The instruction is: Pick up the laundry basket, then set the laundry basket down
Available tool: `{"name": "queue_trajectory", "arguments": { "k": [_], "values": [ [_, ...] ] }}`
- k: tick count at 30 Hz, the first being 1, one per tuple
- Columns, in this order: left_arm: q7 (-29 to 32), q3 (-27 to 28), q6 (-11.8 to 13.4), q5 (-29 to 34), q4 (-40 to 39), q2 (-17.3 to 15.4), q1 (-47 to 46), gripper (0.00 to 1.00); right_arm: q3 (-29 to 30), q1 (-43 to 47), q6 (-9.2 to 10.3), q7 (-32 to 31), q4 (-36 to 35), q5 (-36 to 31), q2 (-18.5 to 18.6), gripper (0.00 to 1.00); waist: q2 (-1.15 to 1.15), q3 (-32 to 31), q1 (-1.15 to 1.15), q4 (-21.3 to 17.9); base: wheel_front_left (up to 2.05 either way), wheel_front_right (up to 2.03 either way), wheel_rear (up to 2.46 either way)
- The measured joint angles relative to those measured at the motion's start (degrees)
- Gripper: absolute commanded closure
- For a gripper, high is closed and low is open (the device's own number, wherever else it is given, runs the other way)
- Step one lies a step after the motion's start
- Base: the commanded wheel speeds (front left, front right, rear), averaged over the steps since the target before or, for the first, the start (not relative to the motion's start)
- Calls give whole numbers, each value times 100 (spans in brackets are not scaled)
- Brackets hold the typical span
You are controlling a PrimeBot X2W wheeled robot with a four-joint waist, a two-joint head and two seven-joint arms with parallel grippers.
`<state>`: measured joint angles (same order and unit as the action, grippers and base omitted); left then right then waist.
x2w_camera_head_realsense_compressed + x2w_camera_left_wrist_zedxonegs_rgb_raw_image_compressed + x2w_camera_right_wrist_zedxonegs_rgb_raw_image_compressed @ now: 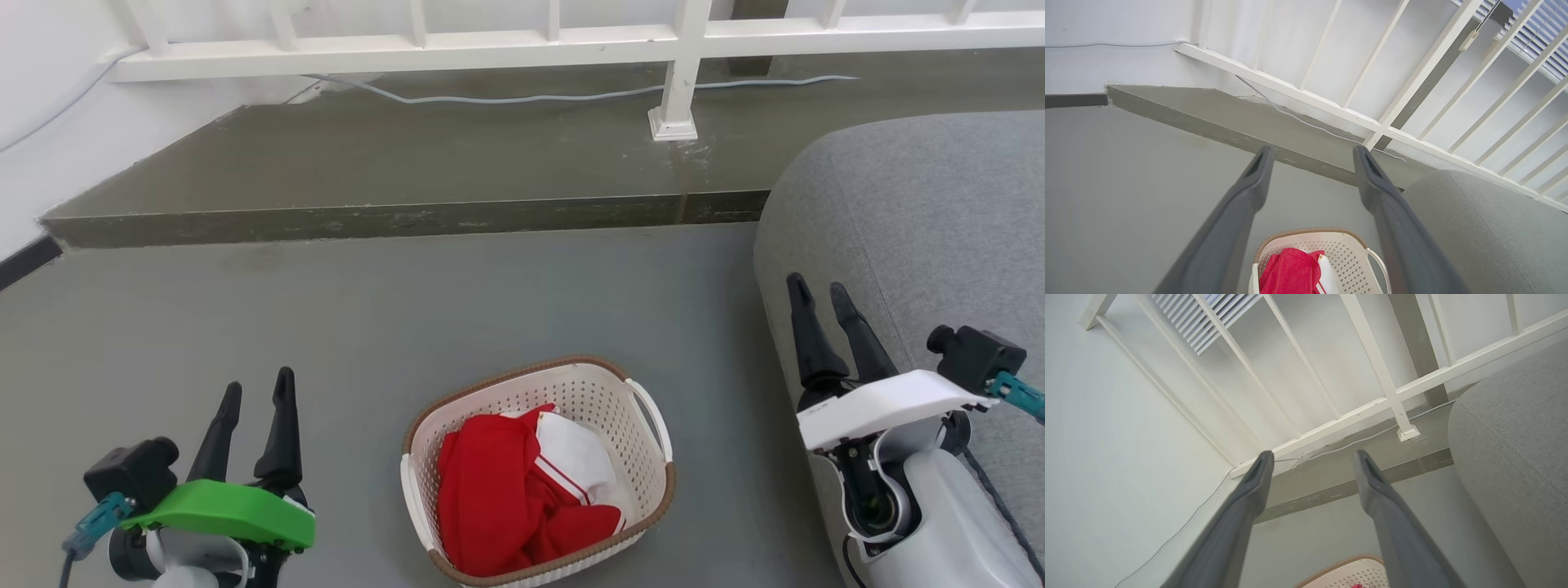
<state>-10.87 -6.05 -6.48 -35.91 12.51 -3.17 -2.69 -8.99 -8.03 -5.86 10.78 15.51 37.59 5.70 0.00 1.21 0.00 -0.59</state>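
Note:
The laundry basket (645,457), cream-white and perforated with a brown woven rim and white side handles, stands on the grey floor at the bottom centre of the head view, holding red and white clothes. My left gripper (257,388) hangs open to the basket's left, apart from it, nothing between its fingers. My right gripper (820,292) is open too, to the basket's right, over the grey sofa edge. In the left wrist view the basket (1347,253) shows below the open left gripper (1312,157). In the right wrist view the basket's rim (1347,565) peeks in at the bottom, under the open right gripper (1312,461).
A grey upholstered sofa (922,220) fills the right side. A raised concrete step (392,219) crosses behind the basket, with a white railing (678,73) and a grey cable (531,98) on it. A white wall (49,122) stands at left.

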Motion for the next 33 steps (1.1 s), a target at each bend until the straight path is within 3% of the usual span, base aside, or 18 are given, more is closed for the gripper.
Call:
{"name": "queue_trajectory", "arguments": {
  "k": [18,33],
  "values": [
    [-342,-119,-7,1330,-69,25,-86,0,-100,-112,-1,349,7,-1410,-38,0,0,42,0,-4,0,0,0],
    [-355,-110,-13,1349,-68,38,-87,0,-41,-116,-3,356,137,-1606,-124,0,0,31,0,-17,0,0,0]
  ]
}}
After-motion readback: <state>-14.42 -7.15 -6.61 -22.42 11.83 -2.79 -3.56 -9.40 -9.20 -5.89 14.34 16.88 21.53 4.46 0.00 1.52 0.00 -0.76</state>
